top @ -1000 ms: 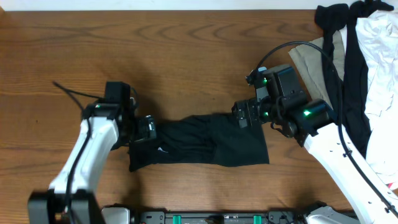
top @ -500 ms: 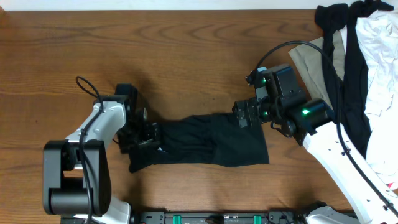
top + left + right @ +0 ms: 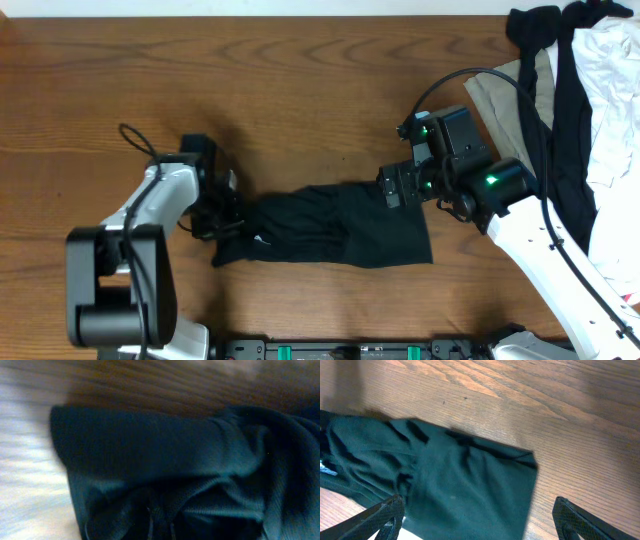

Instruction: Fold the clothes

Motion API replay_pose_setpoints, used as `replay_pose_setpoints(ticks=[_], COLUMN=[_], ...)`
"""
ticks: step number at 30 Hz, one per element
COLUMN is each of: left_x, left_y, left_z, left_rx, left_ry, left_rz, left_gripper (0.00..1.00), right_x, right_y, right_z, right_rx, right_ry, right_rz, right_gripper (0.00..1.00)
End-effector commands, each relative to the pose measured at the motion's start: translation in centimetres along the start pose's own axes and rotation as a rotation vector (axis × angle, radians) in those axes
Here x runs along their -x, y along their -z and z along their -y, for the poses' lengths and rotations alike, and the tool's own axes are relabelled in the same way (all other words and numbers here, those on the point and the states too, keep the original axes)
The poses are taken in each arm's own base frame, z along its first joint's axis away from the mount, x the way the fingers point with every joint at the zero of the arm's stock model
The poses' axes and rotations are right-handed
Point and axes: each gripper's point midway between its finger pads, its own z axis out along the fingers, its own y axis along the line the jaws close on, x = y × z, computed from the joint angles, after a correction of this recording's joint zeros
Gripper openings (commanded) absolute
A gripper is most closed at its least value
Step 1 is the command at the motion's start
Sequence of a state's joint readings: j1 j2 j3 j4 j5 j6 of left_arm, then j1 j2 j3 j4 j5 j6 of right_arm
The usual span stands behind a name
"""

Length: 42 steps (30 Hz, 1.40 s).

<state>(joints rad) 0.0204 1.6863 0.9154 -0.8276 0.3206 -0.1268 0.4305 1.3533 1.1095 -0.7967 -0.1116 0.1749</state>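
Black T-shirt (image 3: pixel 340 235) lying bunched in long strip near front edge of table (image 3: pixel 300 80). Left claw (image 3: pixel 225 212) pinching its left end, jaws closed tight. Right claw (image 3: pixel 393 187) hanging wide open over right end.

The overhead view is bright and evenly lit from above, and sharp across the whole table (image 3: pixel 300 60). Shadows are short and soft; the clearest is a dark patch just above the left arm (image 3: pixel 160 200). The shirt (image 3: pixel 340 235) reads as near-solid black, its folds faint. The white garment (image 3: pixel 610 70) at the right edge is close to washed out. The left wrist view is dim and blurred throughout, and the wood at its left smears into a pale sheen. The right wrist view is sharper, with pale glare on the wood at lower left and softened grain at upper left.
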Motion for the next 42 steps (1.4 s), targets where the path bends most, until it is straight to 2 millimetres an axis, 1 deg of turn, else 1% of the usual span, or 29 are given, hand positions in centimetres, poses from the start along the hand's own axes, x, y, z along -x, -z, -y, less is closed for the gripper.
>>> replay_pose_setpoints(ticks=[1, 6, 9, 10, 12, 14, 18, 22, 25, 28, 32, 34, 36, 42], left_x=[1.2, 2.1, 2.4, 2.5, 2.7, 2.9, 2.3, 0.8, -0.5, -1.7, -2.5, -3.1, -3.4, -3.9], left_y=[3.0, 6.9, 8.6, 9.3, 10.4, 11.5, 13.6, 14.4, 14.1, 13.2, 12.0, 11.7, 11.4, 9.6], left_z=[-2.4, -5.2, -6.7, -7.0, -6.5, -4.9, 0.2, 4.3, 7.2, 10.1, 12.9, 14.8, 16.3, 18.4], left_rx=[0.056, 0.040, 0.031, 0.018, -0.048, -0.148, -0.369, -0.444, -0.454, -0.459, -0.412, -0.421, -0.416, -0.346], left_ry=[0.058, 0.170, 0.240, 0.263, 0.271, 0.253, 0.146, 0.042, -0.060, -0.140, -0.220, -0.283, -0.327, -0.330], left_rz=[0.118, 0.269, 0.334, 0.361, 0.395, 0.421, 0.442, 0.430, 0.404, 0.360, 0.354, 0.360, 0.376, 0.393], left_gripper=[0.06, 0.06, 0.06, 0.06, 0.06, 0.06, 0.06, 0.06, 0.06, 0.06, 0.06, 0.06, 0.07, 0.11], right_x=[-0.4, -0.2, -0.2, -0.3, -0.4, -0.6, -0.7, -0.7, -0.9, -1.2, -1.7, -1.8, -2.0, -2.3], right_y=[-0.4, -0.3, -0.2, -0.2, -0.2, -0.1, 0.0, 0.0, 0.0, 0.0, 0.0, 0.0, 0.1, 0.1], right_z=[1.6, 2.6, 2.9, 3.1, 3.4, 3.8, 4.3, 4.3, 4.2, 4.3, 4.3, 4.3, 4.4, 4.3], right_rx=[-0.071, -0.122, -0.127, -0.130, -0.136, -0.143, -0.151, -0.151, -0.149, -0.151, -0.155, -0.157, -0.158, -0.160], right_ry=[-0.040, -0.089, -0.107, -0.112, -0.121, -0.131, -0.144, -0.152, -0.163, -0.164, -0.173, -0.174, -0.183, -0.189], right_rz=[-0.012, -0.001, 0.000, -0.001, -0.007, -0.014, -0.020, -0.021, -0.026, -0.038, -0.057, -0.064, -0.070, -0.082], right_gripper=[0.93, 0.93, 0.93, 0.93, 0.93, 0.93, 0.93, 0.93, 0.93, 0.93, 0.93, 0.93, 0.93, 0.93])
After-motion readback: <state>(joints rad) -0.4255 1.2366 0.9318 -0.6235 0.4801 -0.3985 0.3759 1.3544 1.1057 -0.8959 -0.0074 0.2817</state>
